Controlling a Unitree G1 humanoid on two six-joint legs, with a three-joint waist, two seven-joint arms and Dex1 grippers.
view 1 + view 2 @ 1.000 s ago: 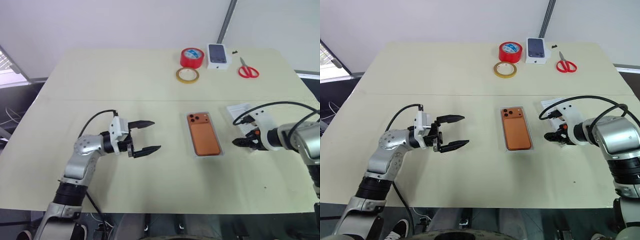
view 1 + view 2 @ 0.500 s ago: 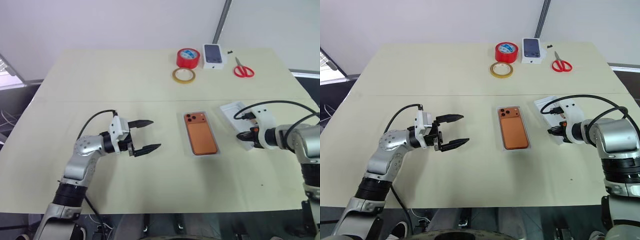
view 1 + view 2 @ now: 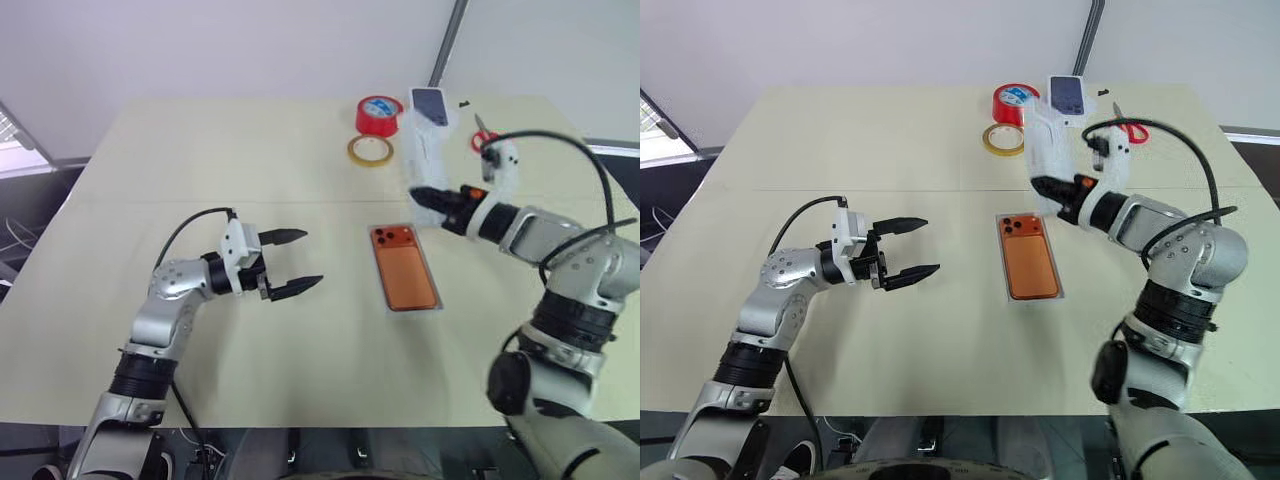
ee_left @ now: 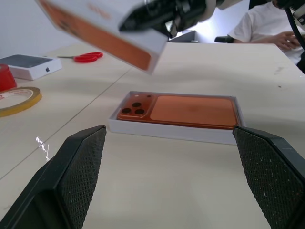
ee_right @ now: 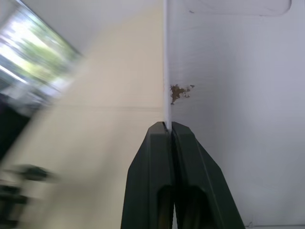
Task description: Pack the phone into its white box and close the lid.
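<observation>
A: Where is the phone (image 3: 404, 280)?

B: Flat on its face in the white box (image 4: 143, 130), its three lenses toward the far end. The tray sits on the worktop (image 3: 200, 160) a little right of the middle.

A: And the lid (image 3: 1043, 148)?

B: In the air, tilted, just beyond the far end of the tray. The right gripper (image 3: 1045, 190) has its jaws pinched tight on one thin wall of it, at the near end. In the right wrist view the two black fingers (image 5: 155, 157) meet on the edge of that wall, with the white inside face beside them carrying a small brown smudge. The left wrist view shows the lid's outer side printed orange.

A: The other arm?

B: The left gripper (image 3: 300, 262) hangs off to the left of the tray, pointing across at it, jaws spread wide with nothing between them. It is well apart from the tray, with bare worktop in between.

A: What else lies about?

B: All at the far edge: a red tape roll (image 3: 378, 113), a flat yellowish tape ring (image 3: 371, 150) in front of it, a small white box with a dark phone picture (image 3: 428, 103) and red-handled scissors (image 3: 484, 138). From the head camera the raised lid partly covers that small box. A person in a white shirt (image 4: 267, 28) sits beyond the worktop.
</observation>
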